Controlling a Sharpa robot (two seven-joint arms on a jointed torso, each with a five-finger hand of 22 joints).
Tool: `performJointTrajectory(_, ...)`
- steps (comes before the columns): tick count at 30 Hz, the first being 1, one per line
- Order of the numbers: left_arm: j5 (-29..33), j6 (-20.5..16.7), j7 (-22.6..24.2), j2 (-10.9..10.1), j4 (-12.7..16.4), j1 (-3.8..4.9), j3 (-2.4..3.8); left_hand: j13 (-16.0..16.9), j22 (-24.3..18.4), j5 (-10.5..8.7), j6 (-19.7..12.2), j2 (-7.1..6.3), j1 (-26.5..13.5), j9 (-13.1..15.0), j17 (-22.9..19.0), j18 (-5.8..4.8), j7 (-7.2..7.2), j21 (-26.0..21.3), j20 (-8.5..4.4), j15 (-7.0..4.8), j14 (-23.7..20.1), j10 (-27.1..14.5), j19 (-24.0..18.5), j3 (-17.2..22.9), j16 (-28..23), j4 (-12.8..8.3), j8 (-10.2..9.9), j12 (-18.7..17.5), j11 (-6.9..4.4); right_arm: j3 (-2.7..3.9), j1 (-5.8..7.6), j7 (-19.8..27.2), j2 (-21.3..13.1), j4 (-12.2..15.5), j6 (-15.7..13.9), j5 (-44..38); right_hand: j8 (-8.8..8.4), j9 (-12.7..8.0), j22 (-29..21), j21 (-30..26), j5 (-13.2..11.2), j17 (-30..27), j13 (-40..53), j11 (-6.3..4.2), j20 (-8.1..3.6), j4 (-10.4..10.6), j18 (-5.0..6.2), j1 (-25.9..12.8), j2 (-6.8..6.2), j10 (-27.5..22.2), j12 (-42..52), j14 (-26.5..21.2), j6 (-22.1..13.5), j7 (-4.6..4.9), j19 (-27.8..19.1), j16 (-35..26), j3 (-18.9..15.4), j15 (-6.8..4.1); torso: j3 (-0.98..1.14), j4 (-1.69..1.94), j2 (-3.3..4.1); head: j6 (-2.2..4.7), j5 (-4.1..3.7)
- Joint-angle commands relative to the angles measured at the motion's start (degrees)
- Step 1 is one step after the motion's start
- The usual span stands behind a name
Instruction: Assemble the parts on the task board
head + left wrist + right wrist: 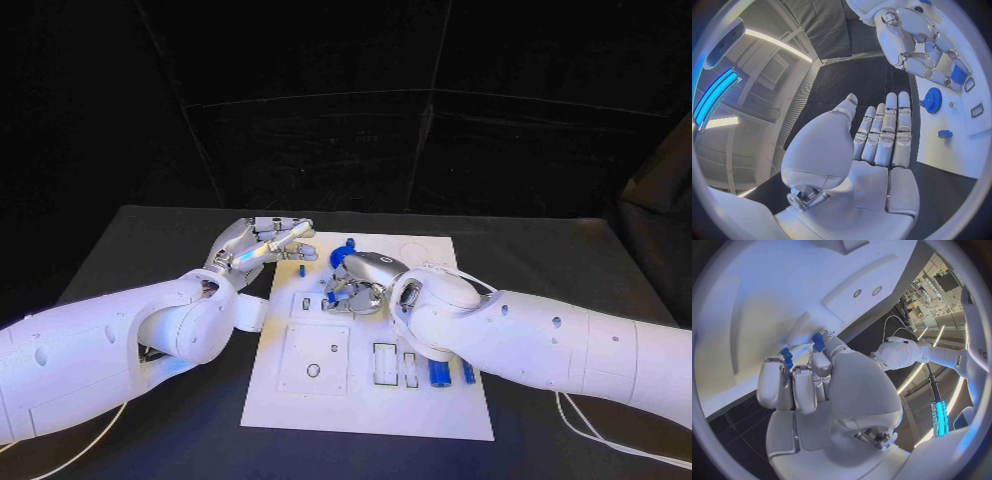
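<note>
Presently a small blue plastic part (819,342) is pinched in the silver right hand (358,283) over the white flat task board (368,400), seating apparently being next, while the left hand (263,246) is held flat, empty, beside it.

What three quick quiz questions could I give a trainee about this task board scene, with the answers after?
1. True or false: the left hand holds a blue part.
2. Which hand is down over the task board? A) left B) right C) neither
3. What round blue part stands on the board near the right hand?

Key:
1. False. In the left wrist view its palm is bare and its fingers lie straight.
2. B. The right hand is over the board's middle, with small blue pieces at its fingertips in the right wrist view.
3. A blue gear.
</note>
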Motion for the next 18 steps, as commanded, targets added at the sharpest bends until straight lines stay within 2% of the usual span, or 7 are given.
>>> performJointTrajectory(1,-0.2,0.3,0.6,0.1,0.0,0.10,0.05,0.0,-0.1,-0.27,0.0,0.51,-0.1,0.0,0.1,0.72,-0.04,0.2,0.04,0.09,0.0,0.1,0.4,-0.1,-0.3,-0.3,-0.3,-0.2,-0.10,-0.04,-0.10,-1.2,0.1,0.1,2.2,-1.5,0.41,0.4,-0.1,-0.4,0.2,1.3,-0.1,0.07,-0.02,0.3,-0.23,0.1,-0.19,-0.5,-0.4,3.2,2.1,-1.31,-0.5,-0.3,0.7,-0.18,-0.03,0.00,-0.04,-0.12,-0.03)
performJointTrajectory(18,-0.2,0.3,0.5,0.1,-0.1,0.10,0.05,0.0,-0.1,-0.27,0.0,0.51,-0.1,0.0,0.1,0.72,-0.04,0.2,0.04,0.09,0.0,0.1,0.4,-0.1,-0.3,-0.3,-0.3,-0.2,-0.10,-0.06,-0.38,-3.5,-0.6,0.9,5.2,-3.8,0.19,0.3,-0.4,-0.6,0.1,1.0,-1.5,0.14,0.01,0.2,-0.16,-0.6,-0.79,-1.4,-2.3,3.1,1.9,-1.21,-0.7,-0.5,0.9,-0.14,-0.05,0.06,-0.05,-0.25,-0.14)
